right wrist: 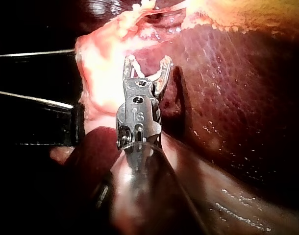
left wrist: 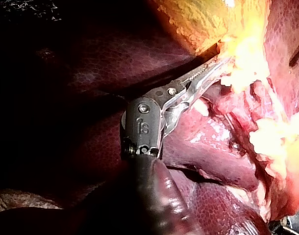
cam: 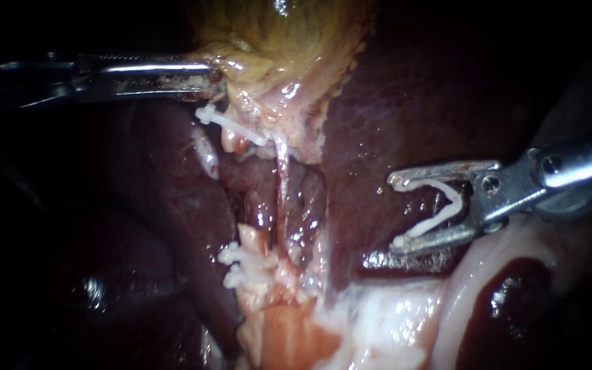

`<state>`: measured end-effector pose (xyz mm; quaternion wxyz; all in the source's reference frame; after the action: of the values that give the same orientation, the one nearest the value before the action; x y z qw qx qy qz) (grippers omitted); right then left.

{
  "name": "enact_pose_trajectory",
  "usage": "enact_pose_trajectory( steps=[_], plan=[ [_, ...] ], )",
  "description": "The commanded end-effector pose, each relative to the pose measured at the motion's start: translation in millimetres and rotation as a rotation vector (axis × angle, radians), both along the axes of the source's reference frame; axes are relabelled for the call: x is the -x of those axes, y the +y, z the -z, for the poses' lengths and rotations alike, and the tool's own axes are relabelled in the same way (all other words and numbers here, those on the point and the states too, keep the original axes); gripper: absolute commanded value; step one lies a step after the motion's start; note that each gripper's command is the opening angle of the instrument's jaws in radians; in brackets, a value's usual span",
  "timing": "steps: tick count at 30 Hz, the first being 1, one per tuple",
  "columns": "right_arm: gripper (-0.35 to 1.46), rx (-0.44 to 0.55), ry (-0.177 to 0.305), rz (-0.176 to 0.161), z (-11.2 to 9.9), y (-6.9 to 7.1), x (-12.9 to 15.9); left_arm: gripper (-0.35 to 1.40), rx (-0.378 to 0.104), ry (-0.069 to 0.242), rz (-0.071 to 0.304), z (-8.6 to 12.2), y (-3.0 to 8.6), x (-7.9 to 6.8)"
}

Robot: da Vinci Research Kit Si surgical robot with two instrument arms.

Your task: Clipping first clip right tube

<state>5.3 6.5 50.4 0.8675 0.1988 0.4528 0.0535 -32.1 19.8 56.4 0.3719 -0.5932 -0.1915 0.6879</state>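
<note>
Here, endoscope view: left instrument (cam: pixel 208 77) enters from upper left, jaws clenched on the yellowish gallbladder (cam: pixel 289 41) at top ctr. Right instrument (cam: pixel 393 211) comes in from the right edge at mid-height. Its jaws are spread wide w/ a white V-shaped clip (cam: pixel 440 205) seated btw them, touching both. They lie over dark liver (cam: pixel 405 103), well apart from the right tube (cam: pixel 284 181), a thin pale strand running down frame ctr; liver surface lies btw. Left of the tube: upper placed clip (cam: pixel 231 127) just below the left jaws, lower placed clips (cam: pixel 238 264) bunched further down. Pale tissue (cam: pixel 392 322) fills lower right.

Left wrist view: jaws closed into yellow tissue ahead; liver beside and under the shaft.

Right wrist view: clip sits in the parted jaws; bright pale tissue on one side, liver ahead and on the other.
</note>
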Motion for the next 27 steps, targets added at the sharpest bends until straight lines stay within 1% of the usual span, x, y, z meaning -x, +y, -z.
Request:
enact_pose_trajectory(
  steps=[1,3,4,5,7,8,10,13,16,18,21,24,27],
  plan=[
    [0.50,0.000,0.000,0.000,0.0,0.0,0.0,-0.35,0.000,-0.002,-0.001,0.0,0.0,0.0],
    [0.50,0.000,0.000,0.000,0.0,0.0,0.0,-0.35,-0.003,-0.003,-0.003,0.4,0.1,-0.4],
    [0.50,0.000,0.000,0.000,0.0,0.0,0.0,-0.35,-0.006,-0.006,-0.005,1.0,0.3,-0.8],
    [0.50,0.000,0.000,0.000,0.0,0.0,0.0,-0.35,-0.009,-0.008,-0.007,1.5,0.5,-1.2],
    [0.50,0.000,0.000,0.000,0.0,0.0,0.0,-0.35,-0.020,-0.014,-0.013,3.3,1.3,-2.6],
    [0.50,0.000,-0.003,0.001,0.0,0.0,0.0,-0.35,-0.005,-0.018,-0.010,4.1,1.6,-3.2],
    [0.50,0.000,0.000,-0.001,0.0,0.0,-0.1,-0.35,0.007,-0.026,0.002,5.9,2.2,-4.6],
    [0.50,-0.005,0.003,0.001,0.0,0.1,-0.3,-0.35,0.013,-0.028,0.013,7.6,2.5,-6.0],
    [0.49,-0.010,0.013,-0.006,0.1,0.2,-0.8,-0.35,0.019,-0.025,0.013,7.8,2.3,-6.4],
    [0.49,-0.019,0.024,-0.006,0.1,0.3,-1.5,-0.35,0.020,-0.025,0.013,7.6,2.2,-6.5],
    [0.49,-0.038,0.061,0.000,0.0,0.3,-3.1,-0.35,0.022,-0.024,0.013,7.3,2.0,-6.4],
    [0.49,-0.087,0.064,-0.041,-0.4,0.3,-5.1,-0.35,0.023,-0.024,0.013,7.3,2.0,-6.5],
    [0.49,-0.117,0.073,-0.050,-0.9,0.1,-7.0,-0.35,0.023,-0.024,0.013,7.3,1.9,-6.5]
  ],
)
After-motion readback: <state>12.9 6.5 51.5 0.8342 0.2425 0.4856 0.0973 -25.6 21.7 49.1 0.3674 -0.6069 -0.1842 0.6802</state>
